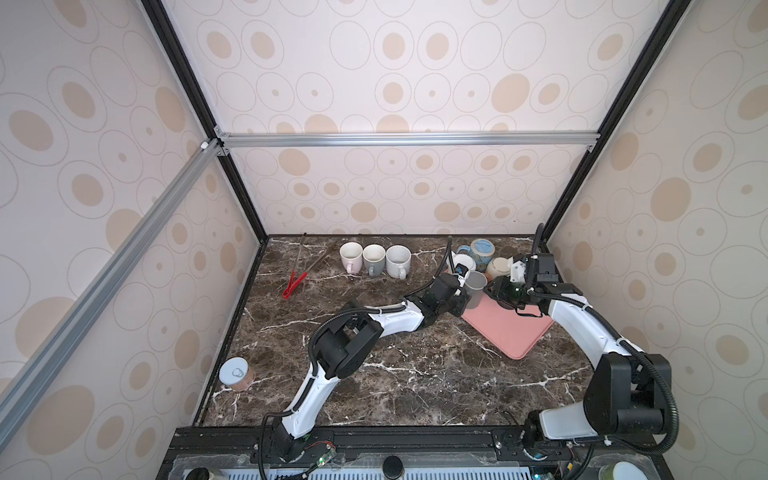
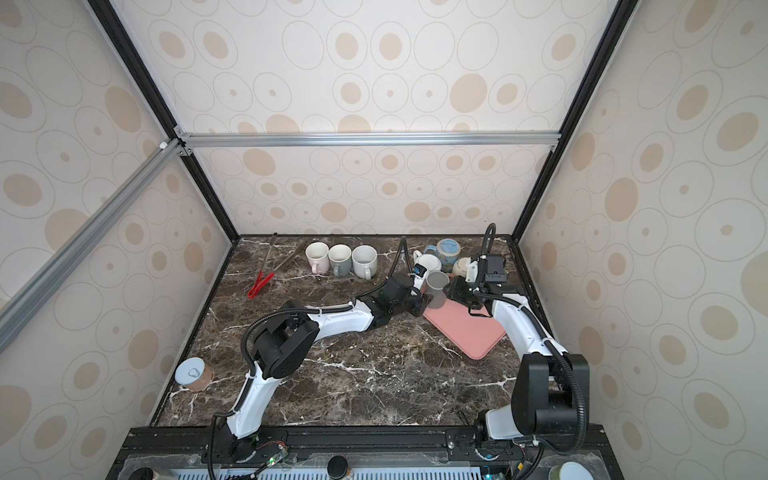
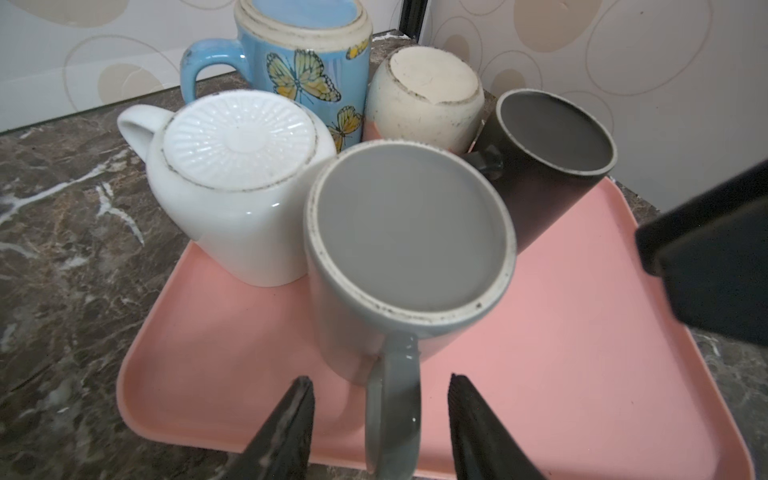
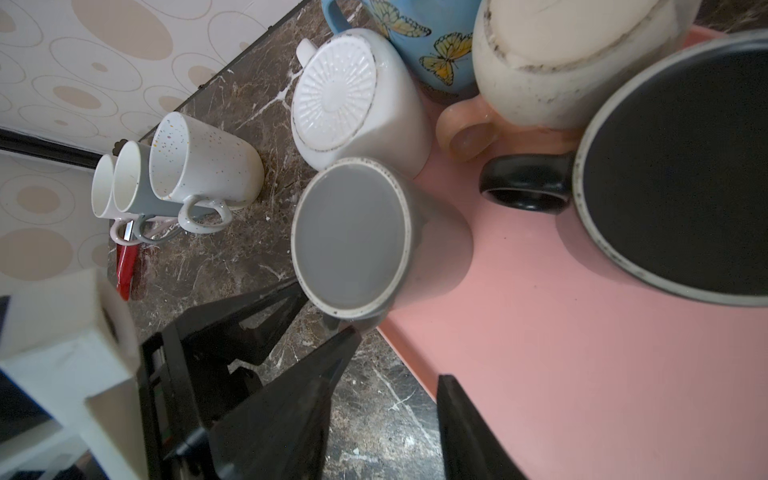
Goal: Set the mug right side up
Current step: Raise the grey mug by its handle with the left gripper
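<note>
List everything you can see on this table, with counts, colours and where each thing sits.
grey mug: one, grey, upside down on the tray, nearest the left gripper
white mug: one, white, upside down at the tray's far edge
butterfly mug: one, blue, upside down behind the white mug
cream mug: one, cream with a pink handle, upside down at the back
black mug: one, black, upside down on the tray
tray: one, pink, table's right side
upright mugs: three, pink, grey-blue, speckled white, row at the back
tongs: one, red-tipped, back left
can: one, tan with pale lid, front left
table: one, dark brown marble
left gripper: open, jaws either side of the grey mug's handle
right gripper: open, empty, by the tray
</note>
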Controlling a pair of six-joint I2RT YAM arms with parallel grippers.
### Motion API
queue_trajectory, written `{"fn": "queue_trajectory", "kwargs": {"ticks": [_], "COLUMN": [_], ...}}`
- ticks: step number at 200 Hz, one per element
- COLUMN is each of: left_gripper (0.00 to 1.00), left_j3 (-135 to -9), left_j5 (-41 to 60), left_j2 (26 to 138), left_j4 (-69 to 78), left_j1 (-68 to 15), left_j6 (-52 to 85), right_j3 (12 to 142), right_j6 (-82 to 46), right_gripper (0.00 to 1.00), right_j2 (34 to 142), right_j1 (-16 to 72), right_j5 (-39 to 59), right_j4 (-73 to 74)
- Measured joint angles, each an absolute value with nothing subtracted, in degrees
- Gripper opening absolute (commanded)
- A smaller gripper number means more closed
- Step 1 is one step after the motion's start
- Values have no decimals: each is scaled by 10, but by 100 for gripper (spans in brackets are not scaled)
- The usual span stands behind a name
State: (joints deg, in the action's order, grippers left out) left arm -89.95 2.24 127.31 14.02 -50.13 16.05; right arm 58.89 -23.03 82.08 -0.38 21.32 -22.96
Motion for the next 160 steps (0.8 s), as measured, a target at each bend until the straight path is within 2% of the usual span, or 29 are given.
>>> {"fn": "queue_trajectory", "kwargs": {"ticks": [41,56,78,95,113,160], "left_gripper": [50,45,28,9,0,0], "left_j3": [-926,-938,-949,-950,-951,-942], "left_j5": [18,16,15,11,11,17], "left_j2": [1294,1304,1313,1313,1313,1309], "left_j4": [116,104,88,81,79,89], "left_j1": [-501,-501,-501,-501,-500,-499], "left_j6": [156,154,146,140,135,134], "right_j3": [583,582,582,575,561,490], "right_j6": [-234,-236,-237,-238,-244,-290], "right_gripper": [45,45,45,45,45,45], "right_j2": [821,820,816,810,803,775], "right_j1": [-4,-4,-4,-4,-4,-4], "right_j5": [225,226,227,228,233,260], "right_j4": [-226,-226,-226,-223,-216,-171]}}
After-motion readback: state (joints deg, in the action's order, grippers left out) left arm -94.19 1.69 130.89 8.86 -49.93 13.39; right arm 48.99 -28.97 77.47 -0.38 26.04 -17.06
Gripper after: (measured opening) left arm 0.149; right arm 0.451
